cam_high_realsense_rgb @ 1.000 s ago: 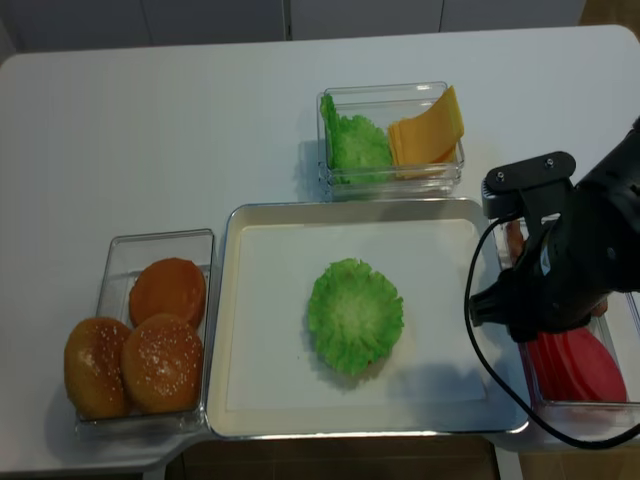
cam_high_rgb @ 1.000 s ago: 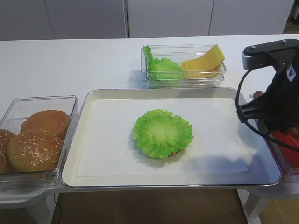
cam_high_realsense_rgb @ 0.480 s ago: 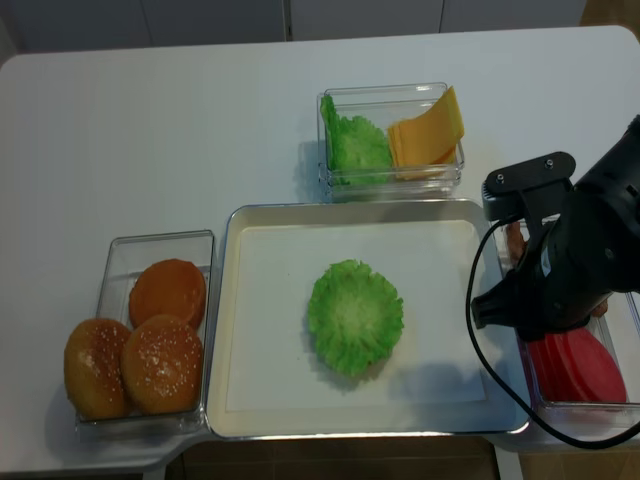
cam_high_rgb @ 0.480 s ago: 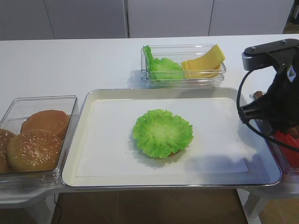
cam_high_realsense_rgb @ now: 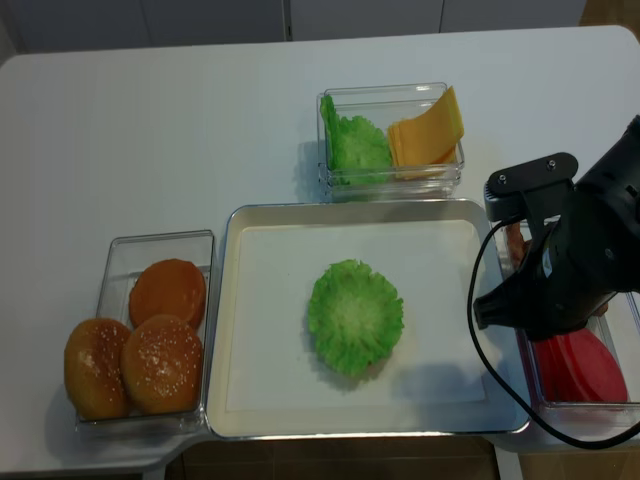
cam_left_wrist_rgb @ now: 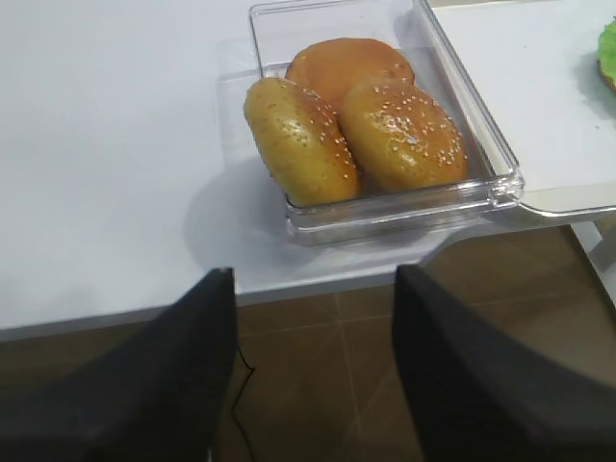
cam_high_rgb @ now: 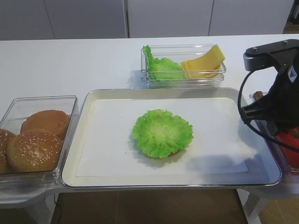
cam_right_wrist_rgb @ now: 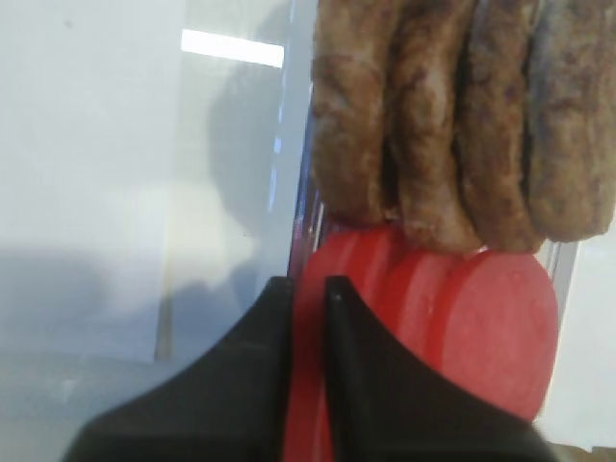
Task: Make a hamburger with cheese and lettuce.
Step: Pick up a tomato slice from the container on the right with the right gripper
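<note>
With your right gripper [cam_right_wrist_rgb: 308,298] pinched narrow on the edge of a red slice [cam_right_wrist_rgb: 481,327] in the side container, lift straight up and carry it onto the hamburger [cam_high_rgb: 162,133] mid-tray, centring it over the lettuce [cam_high_realsense_rgb: 355,316].

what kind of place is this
Likely a mock burger-assembly station, not a real kitchen: a white table holding a metal tray, clear bins of buns, lettuce and cheese.
</note>
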Tool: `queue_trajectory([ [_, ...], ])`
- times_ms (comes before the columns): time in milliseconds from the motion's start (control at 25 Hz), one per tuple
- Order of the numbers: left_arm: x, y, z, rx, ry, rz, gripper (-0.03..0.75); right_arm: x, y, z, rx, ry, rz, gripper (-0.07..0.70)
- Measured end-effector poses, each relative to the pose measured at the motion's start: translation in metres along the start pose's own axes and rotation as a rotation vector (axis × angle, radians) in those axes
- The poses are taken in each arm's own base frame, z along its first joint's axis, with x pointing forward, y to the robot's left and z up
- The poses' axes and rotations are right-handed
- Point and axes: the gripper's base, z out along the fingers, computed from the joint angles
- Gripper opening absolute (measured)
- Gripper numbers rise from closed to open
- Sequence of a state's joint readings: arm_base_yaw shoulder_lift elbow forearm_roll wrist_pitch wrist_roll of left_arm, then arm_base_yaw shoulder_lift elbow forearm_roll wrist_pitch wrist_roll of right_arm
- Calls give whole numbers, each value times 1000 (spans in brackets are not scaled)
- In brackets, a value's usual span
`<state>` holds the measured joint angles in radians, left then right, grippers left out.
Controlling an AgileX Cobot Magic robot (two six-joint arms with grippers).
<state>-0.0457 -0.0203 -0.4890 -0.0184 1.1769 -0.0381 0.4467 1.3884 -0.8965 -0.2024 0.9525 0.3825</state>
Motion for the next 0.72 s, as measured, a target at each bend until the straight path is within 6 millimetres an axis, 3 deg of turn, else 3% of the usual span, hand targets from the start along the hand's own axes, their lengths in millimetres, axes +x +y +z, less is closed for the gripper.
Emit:
queue_trajectory([
  [320,0,0,0,0,0,0,387,1,-1,-3,0,-3,4,58],
  [720,0,0,0,0,0,0,387,10,-6,-31,-45,-87,41,58],
])
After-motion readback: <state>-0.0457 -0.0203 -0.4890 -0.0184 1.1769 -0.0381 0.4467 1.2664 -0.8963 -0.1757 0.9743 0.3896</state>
